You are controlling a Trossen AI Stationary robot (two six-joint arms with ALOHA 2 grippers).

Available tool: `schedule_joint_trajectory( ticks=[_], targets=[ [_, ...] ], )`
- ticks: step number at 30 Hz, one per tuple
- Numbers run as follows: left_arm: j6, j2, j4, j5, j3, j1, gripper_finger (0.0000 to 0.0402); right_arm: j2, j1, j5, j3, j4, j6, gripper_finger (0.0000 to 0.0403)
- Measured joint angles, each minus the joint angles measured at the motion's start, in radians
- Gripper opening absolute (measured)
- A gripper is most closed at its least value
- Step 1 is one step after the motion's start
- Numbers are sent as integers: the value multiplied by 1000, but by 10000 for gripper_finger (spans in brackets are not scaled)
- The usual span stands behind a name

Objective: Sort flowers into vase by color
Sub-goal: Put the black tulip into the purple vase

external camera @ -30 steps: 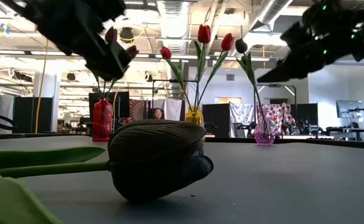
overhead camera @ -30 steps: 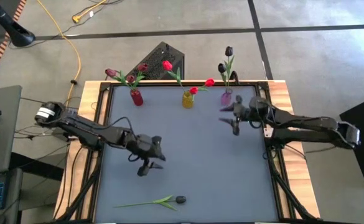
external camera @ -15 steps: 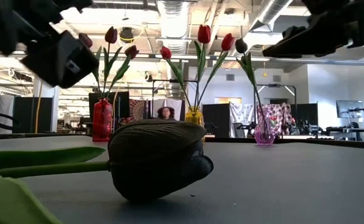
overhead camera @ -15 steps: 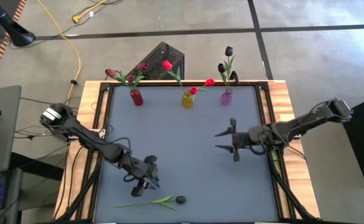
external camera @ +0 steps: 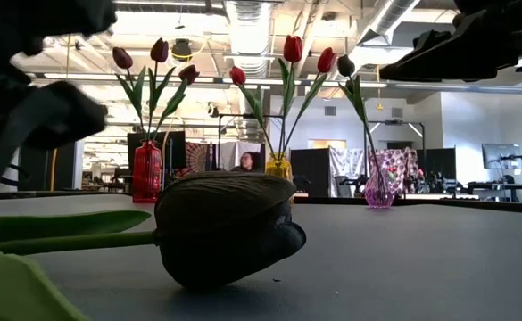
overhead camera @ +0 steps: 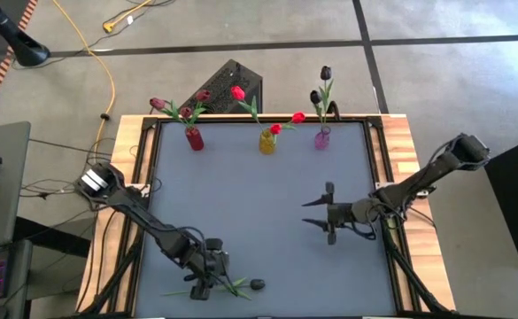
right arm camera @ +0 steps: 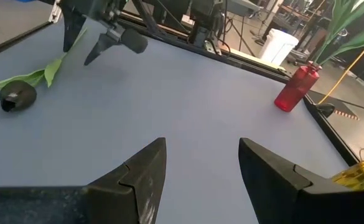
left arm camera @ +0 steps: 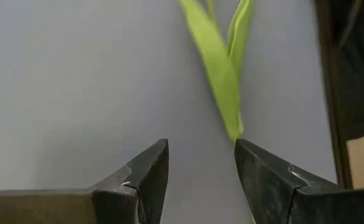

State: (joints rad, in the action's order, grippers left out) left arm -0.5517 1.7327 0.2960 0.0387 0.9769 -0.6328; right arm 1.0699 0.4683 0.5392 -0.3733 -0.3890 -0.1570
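One dark-headed tulip (overhead camera: pixel 232 286) lies flat on the grey mat near the table's near edge, head (external camera: pixel 225 227) toward the right and green leaf (left arm camera: pixel 222 74) toward the left. My left gripper (overhead camera: pixel 201 285) hovers open just over its stem and leaf. The leaf tip ends close beside one fingertip (left arm camera: pixel 250 155), and I see no touch. My right gripper (overhead camera: pixel 316 213) is open over the right half of the mat, far from the tulip (right arm camera: pixel 17 93). Three vases stand at the far edge: red (overhead camera: pixel 194 138), yellow (overhead camera: pixel 266 142) and purple (overhead camera: pixel 321 138), each with tulips standing in it.
The black table frame (overhead camera: pixel 143 177) runs around the mat, with wooden boards outside it. A dark box (overhead camera: pixel 232 84) sits behind the far edge. The mat between the two arms and the vases is open grey surface (overhead camera: pixel 259 204).
My left gripper has moved from mid-table toward the near edge and down, ending over the lying tulip's stem. My right gripper has drawn back from the purple vase toward the near edge, to the right half of the mat. The tulip has stayed where it was.
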Motion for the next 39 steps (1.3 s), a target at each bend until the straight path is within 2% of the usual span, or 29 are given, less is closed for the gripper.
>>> schedule_joint_trajectory(
  ticks=[5,15,22,27,33,39],
  targets=[
    [-73,38,0,7,-1,-31,173,-4,-2,1,0,-10,-8,226],
    [-66,38,-6,-3,-1,-90,173,-4,-6,10,0,-7,-35,226],
    [-59,56,-6,-98,-1,-147,173,-4,-7,10,0,-6,-39,226],
    [17,144,-56,-161,17,-205,162,-4,-6,10,0,-1,-59,226],
    [25,160,-6,-267,45,-238,111,-4,-8,10,0,-1,-63,226],
    [26,100,30,-230,37,-190,11,-4,-12,11,0,-4,-64,226]
  ],
)
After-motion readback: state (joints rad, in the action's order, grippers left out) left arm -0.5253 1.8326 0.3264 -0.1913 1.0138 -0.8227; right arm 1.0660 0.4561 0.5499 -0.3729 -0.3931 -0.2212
